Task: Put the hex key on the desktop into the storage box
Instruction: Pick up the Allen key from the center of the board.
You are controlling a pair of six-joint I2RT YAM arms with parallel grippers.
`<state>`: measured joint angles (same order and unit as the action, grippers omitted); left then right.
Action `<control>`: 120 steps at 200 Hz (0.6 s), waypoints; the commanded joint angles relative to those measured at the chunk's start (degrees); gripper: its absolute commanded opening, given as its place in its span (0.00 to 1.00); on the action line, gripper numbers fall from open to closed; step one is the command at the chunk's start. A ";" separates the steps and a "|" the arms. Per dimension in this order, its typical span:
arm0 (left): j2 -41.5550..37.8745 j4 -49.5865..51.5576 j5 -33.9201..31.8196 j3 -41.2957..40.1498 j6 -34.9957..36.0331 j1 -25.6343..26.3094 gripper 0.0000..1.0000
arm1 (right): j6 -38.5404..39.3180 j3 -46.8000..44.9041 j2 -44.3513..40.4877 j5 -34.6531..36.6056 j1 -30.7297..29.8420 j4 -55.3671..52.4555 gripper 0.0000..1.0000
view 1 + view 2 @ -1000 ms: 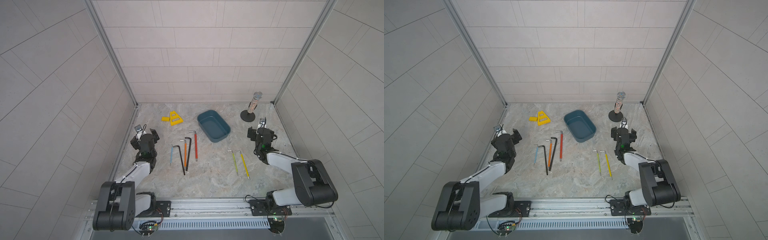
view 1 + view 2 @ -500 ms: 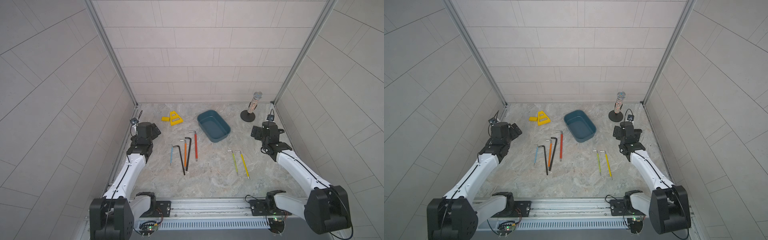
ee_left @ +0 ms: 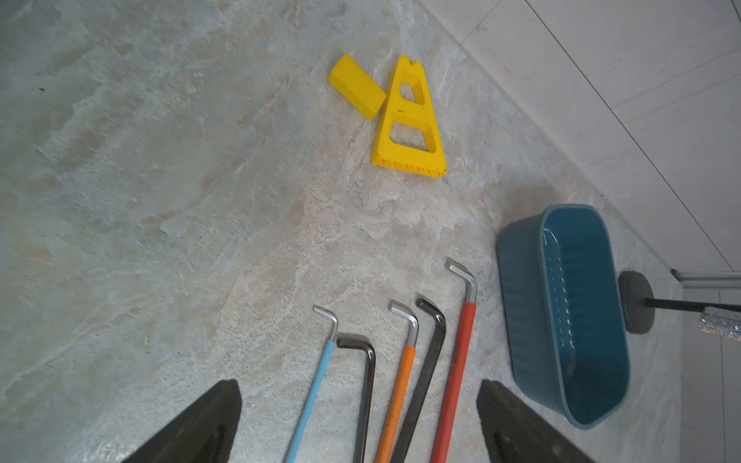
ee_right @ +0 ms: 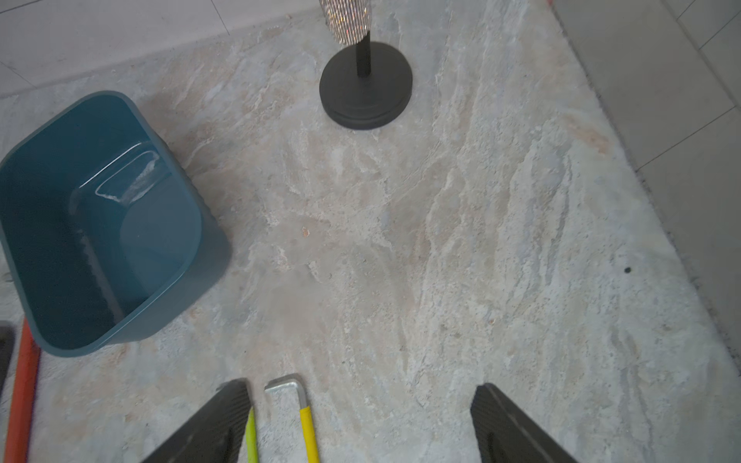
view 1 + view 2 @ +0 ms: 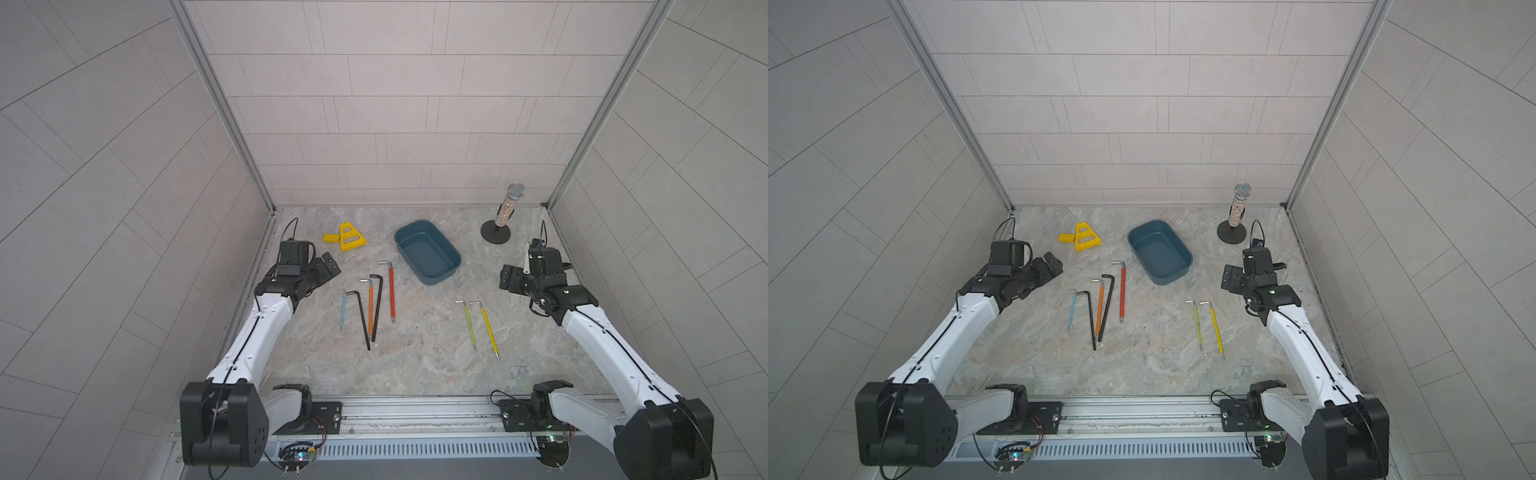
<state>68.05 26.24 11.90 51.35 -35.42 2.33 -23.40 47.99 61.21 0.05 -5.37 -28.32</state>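
Observation:
The teal storage box (image 5: 426, 255) stands empty at the back middle of the desktop (image 5: 424, 353). Left of it lie several hex keys: blue (image 5: 343, 309), orange (image 5: 370, 303) and red (image 5: 392, 291) ones, and two black ones (image 5: 376, 309). A green hex key (image 5: 468, 324) and a yellow one (image 5: 488, 328) lie to the right. My left gripper (image 5: 328, 268) hovers open to the left of the left group's bent ends (image 3: 405, 316). My right gripper (image 5: 508, 279) hovers open, empty, beyond the yellow key's bend (image 4: 286, 387).
Two yellow plastic pieces (image 5: 345, 239) lie at the back left. A glittery microphone on a round black base (image 5: 495, 236) stands at the back right, close behind my right arm. Tiled walls enclose three sides, and a metal rail (image 5: 415, 415) runs along the front.
Both arms have shifted only a little over the desktop, the left towards the left keys, the right towards the back right. No hex key has moved.

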 commanded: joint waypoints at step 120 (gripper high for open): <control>4.03 12.94 13.65 4.69 7.49 6.92 1.00 | -5.33 0.21 2.16 3.24 -17.59 -11.89 0.77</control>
<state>71.24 36.01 24.49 54.65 -31.97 7.44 -26.26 50.98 63.31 1.72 -19.66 -40.80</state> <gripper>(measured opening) 0.999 0.781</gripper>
